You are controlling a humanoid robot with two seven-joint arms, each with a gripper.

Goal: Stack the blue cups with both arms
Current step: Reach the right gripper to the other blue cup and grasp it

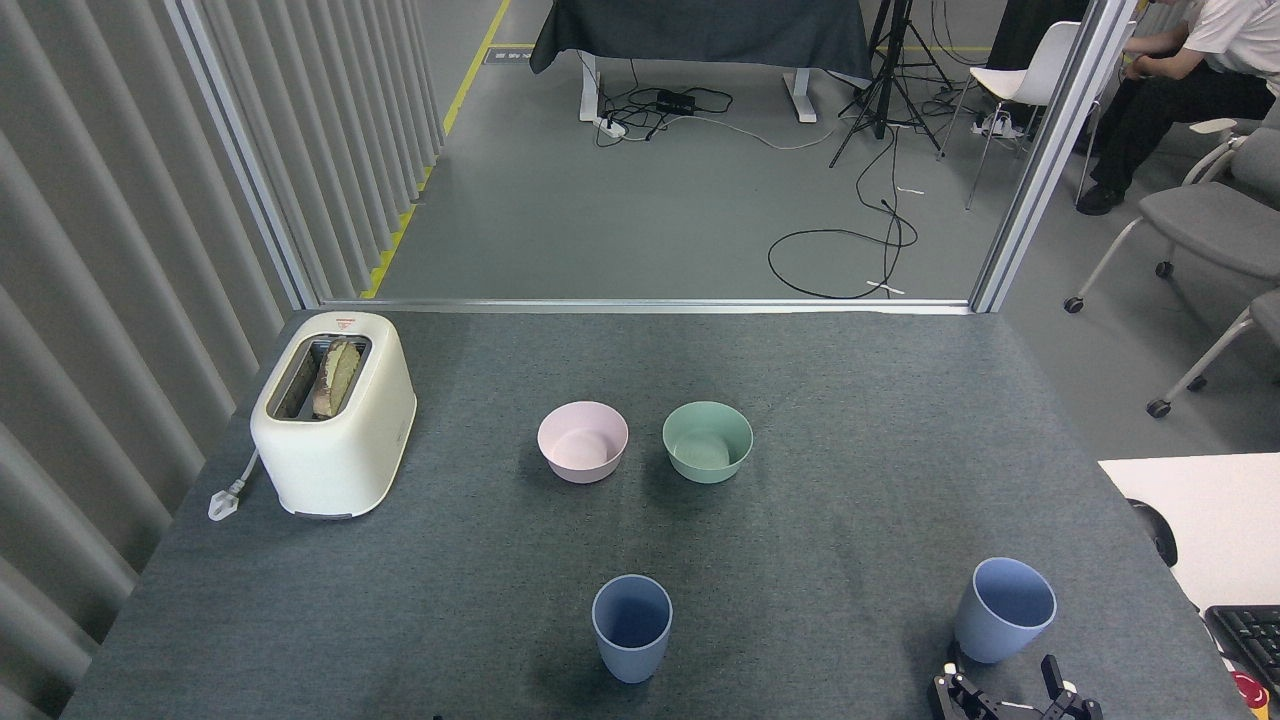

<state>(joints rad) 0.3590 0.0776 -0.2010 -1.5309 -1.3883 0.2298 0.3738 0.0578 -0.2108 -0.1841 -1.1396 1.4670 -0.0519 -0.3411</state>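
1. My right tool [1008, 682] shows at the bottom edge of the head view, its two black fingers spread apart with nothing between them.
2. My left tool is not in view at all, so I say nothing of its state.
3. The right blue cup [1003, 623] stands upright on the table [850, 380], just beyond the right tool and roughly centred over the gap between its fingers; cup and tool look close, but I cannot tell whether they touch.
4. The other blue cup [631, 627] stands upright near the front middle of the table, well apart from the right tool, to its left.
5. I judge the step in hand to be the approach to the right cup. To do it well I would raise the tool along the cup's wall, keep the fingers wide enough to clear both sides, and close on the mid-body, not the rim.
6. The cup is light, so a nudge from one finger could tip or slide it.
7. The pink bowl [582, 441] and green bowl [707, 441] sit farther back, clear of this reach.
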